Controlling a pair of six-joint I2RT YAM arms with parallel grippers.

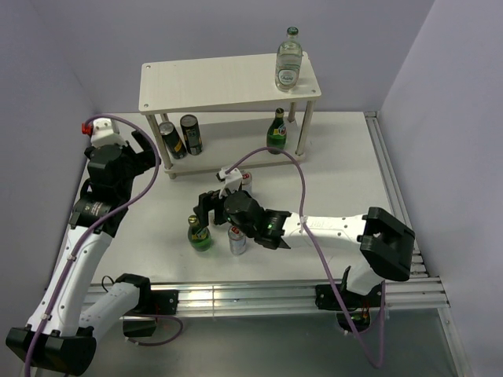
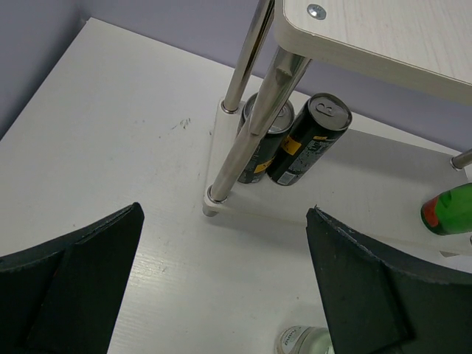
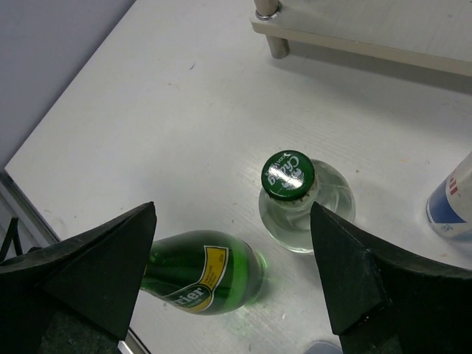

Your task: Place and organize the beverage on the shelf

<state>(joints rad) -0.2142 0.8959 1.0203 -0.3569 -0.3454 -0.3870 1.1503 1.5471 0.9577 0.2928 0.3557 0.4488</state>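
The pale wooden shelf (image 1: pixel 220 82) stands at the back. One clear bottle with a green cap (image 1: pixel 288 59) stands on its top board at the right. A green bottle (image 1: pixel 277 131) stands on the lower board. My right gripper (image 1: pixel 209 207) is open and empty above the table. In the right wrist view (image 3: pixel 234 243) it hangs over a second clear green-capped bottle (image 3: pixel 296 193) and a green bottle (image 3: pixel 203 280), touching neither. That green bottle (image 1: pixel 199 233) stands by a silver-blue can (image 1: pixel 236 239). Another can (image 1: pixel 245 181) stands behind the gripper. My left gripper (image 1: pixel 149 153) is open and empty (image 2: pixel 225 280) near the shelf's left legs.
Two dark black-and-yellow cans (image 1: pixel 181 137) stand on the lower board at the left, also in the left wrist view (image 2: pixel 295 140) behind a metal leg (image 2: pixel 243 140). A pale rounded object (image 2: pixel 302 341) shows at that view's bottom edge. Walls close in left and right.
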